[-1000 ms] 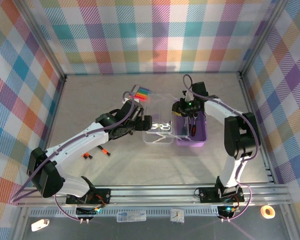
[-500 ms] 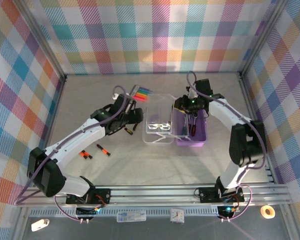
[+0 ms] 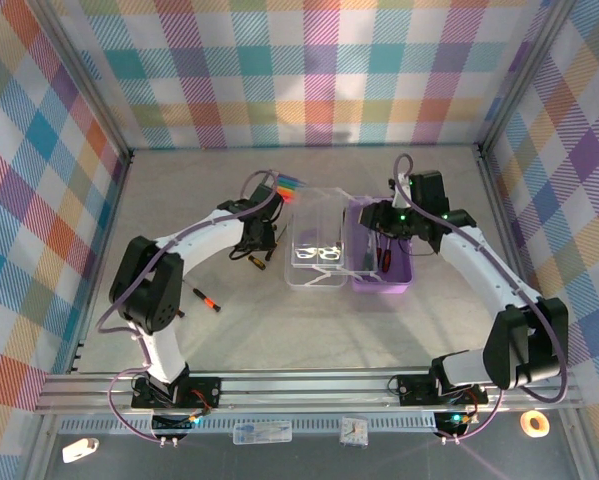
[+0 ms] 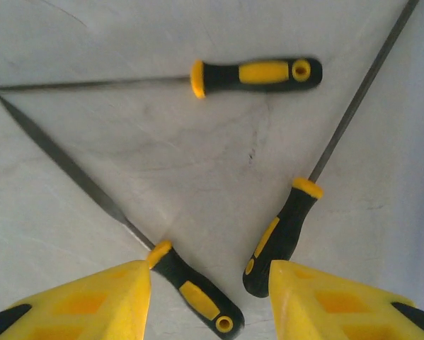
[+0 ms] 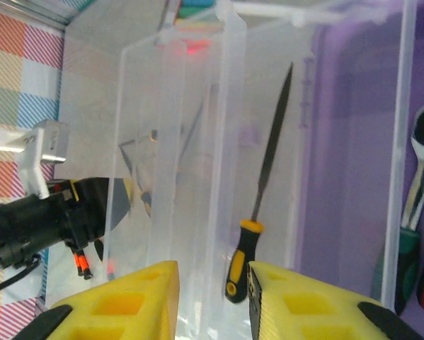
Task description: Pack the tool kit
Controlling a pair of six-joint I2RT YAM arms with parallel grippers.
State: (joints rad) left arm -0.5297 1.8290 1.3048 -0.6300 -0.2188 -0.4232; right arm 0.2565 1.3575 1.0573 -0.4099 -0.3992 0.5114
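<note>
The tool kit box lies open: purple base [image 3: 394,272] on the right, clear lid [image 3: 314,228] folded out to the left. Inside the lid lies a yellow-and-black-handled file [image 5: 244,256], and inside the base darker tools [image 5: 415,207]. My right gripper [image 3: 373,218] hovers over the base's far end, open [image 5: 212,306], with the file's handle just beyond its right finger. My left gripper [image 3: 260,244] is left of the lid, open [image 4: 210,312] above three loose yellow-and-black-handled tools: one across the top [image 4: 255,73], one at lower left [image 4: 195,294], one at right [image 4: 282,237].
A flat pack of rainbow markers [image 3: 285,186] lies just behind the left gripper. A small black-and-orange screwdriver [image 3: 206,298] rests on the table nearer the left arm's elbow. Checkered walls enclose the table on three sides.
My left gripper has come down to above the loose tools, its elbow swinging inward. My right gripper has drawn back and up from inside the purple base.
</note>
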